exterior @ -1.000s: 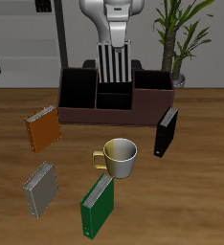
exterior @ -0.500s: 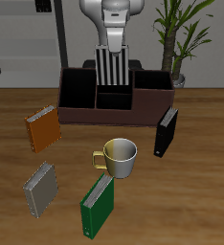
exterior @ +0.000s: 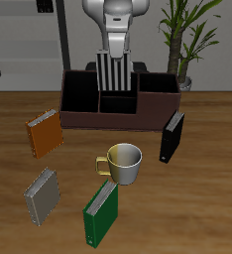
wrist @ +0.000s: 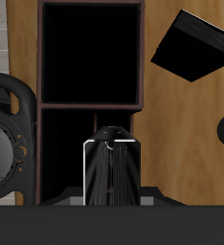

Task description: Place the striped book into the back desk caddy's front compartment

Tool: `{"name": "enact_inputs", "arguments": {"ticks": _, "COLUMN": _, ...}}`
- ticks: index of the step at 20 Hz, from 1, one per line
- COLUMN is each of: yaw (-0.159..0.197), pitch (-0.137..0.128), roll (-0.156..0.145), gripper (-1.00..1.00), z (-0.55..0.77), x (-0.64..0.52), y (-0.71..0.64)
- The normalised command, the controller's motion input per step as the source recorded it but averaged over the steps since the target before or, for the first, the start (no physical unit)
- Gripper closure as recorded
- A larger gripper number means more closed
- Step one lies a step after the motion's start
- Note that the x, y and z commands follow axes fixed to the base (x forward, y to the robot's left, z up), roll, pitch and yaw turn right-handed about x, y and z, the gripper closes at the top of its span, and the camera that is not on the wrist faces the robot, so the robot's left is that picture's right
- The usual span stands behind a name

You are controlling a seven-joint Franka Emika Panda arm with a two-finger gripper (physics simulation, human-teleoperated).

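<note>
The striped book (exterior: 116,71) hangs upright in my gripper (exterior: 118,52), which is shut on its top edge. Its lower end hangs above the middle of the back desk caddy (exterior: 78,117), a long dark reddish-brown box at the table's back, and is in plain view there. I cannot tell which compartment it is over. In the wrist view the book (wrist: 111,177) shows edge-on between my fingers, above the caddy's black-lined compartments (wrist: 90,53).
A black book (exterior: 173,137) leans beside the caddy's end and also shows in the wrist view (wrist: 195,43). An orange book (exterior: 45,132), a speckled grey book (exterior: 43,194), a green book (exterior: 100,214) and a cream mug (exterior: 123,164) stand nearer the front. A potted plant (exterior: 185,40) stands behind.
The gripper has lowered the striped book a little and moved it left, above the caddy's middle. Nothing else has moved.
</note>
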Motion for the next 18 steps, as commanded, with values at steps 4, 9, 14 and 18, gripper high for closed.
{"name": "enact_inputs", "arguments": {"ticks": 4, "yaw": -0.004, "pitch": 0.010, "roll": 0.008, "gripper": 1.00, "z": -0.10, "x": 0.03, "y": 0.05}}
{"name": "enact_inputs", "arguments": {"ticks": 9, "yaw": 0.001, "pitch": 0.019, "roll": 0.015, "gripper": 1.00, "z": -0.12, "x": 0.05, "y": 0.07}}
{"name": "enact_inputs", "arguments": {"ticks": 14, "yaw": 0.000, "pitch": 0.013, "roll": 0.007, "gripper": 1.00, "z": -0.09, "x": 0.03, "y": 0.01}}
{"name": "enact_inputs", "arguments": {"ticks": 18, "yaw": -0.010, "pitch": 0.014, "roll": -0.005, "gripper": 1.00, "z": -0.10, "x": 0.06, "y": -0.04}}
